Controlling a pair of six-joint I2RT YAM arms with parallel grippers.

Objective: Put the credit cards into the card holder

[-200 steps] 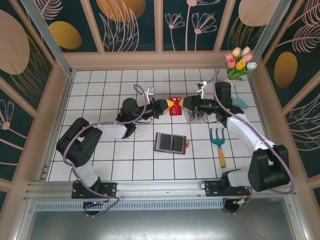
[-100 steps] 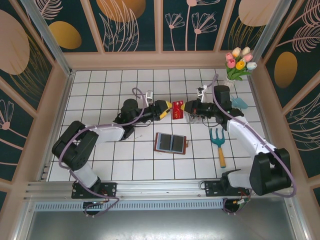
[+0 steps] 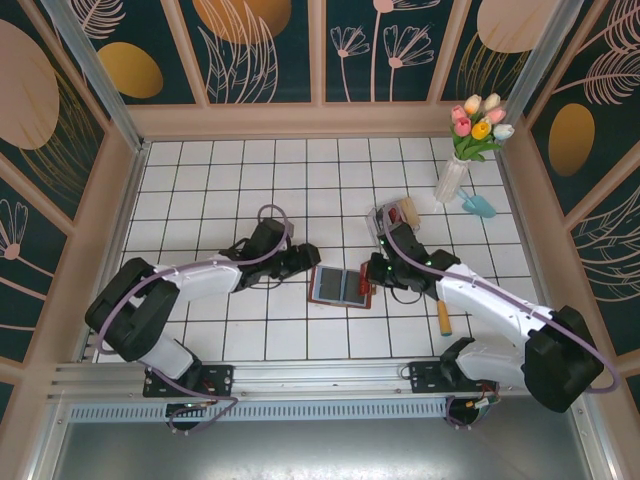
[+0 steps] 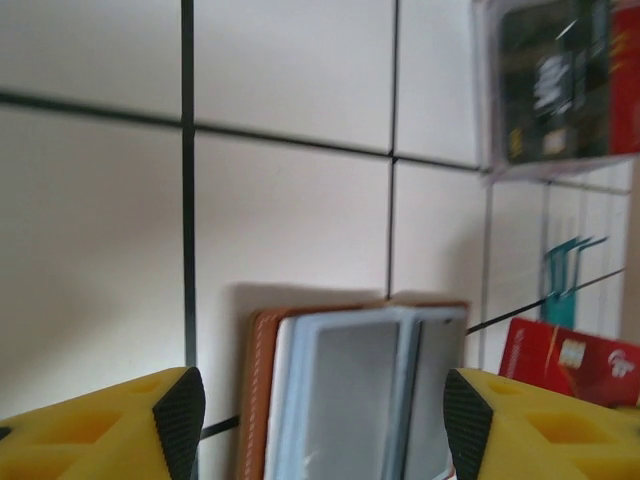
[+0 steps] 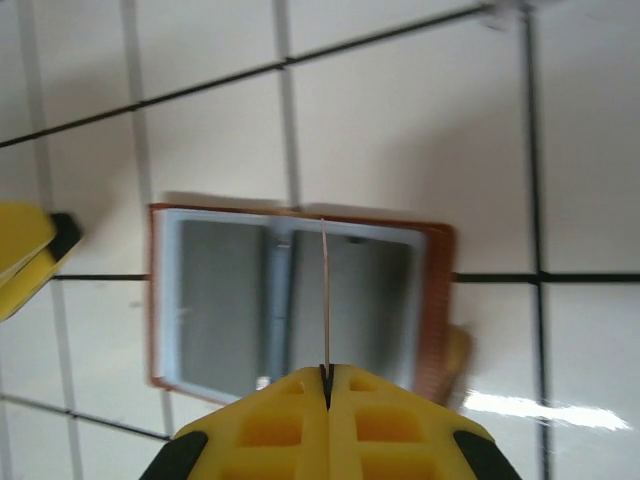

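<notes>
"Where's the card?"

"The right pincer (image 5: 327, 375) is clamped on 1 red card (image 4: 565, 362). It's held on edge, just above the open holder (image 3: 342, 286), which lies flat on the counter (image 3: 220, 170) between the 2 arms."

"And the other arm?"

"The left pincer (image 4: 322, 415) stands wide with nothing in it, at the holder's left end. I can't tell whether it touches the leather."

"So what worries you?"

"Mainly that nothing seems to pin the holder down. From the right wrist, the card's edge lines up with the right-hand panel, not with a pocket mouth. I'd guess that if it comes down there it will hit that panel, and the holder will just skate across the tiles."

"Anything else?"

"The card is thin and gripped by 1 end. If it's pushed against a tight slot it could bow, or twist out of the grip. A low approach could catch the holder's right flap and fold it shut. The open left fingers are also close enough to nudge the holder askew."

"And the rest of the cards?"

"The cards (image 4: 550, 80) are in the clear tray (image 4: 500, 165) beyond the holder, apart from all this. The right arm reaches past it, so a wide swing could clip it."
</notes>
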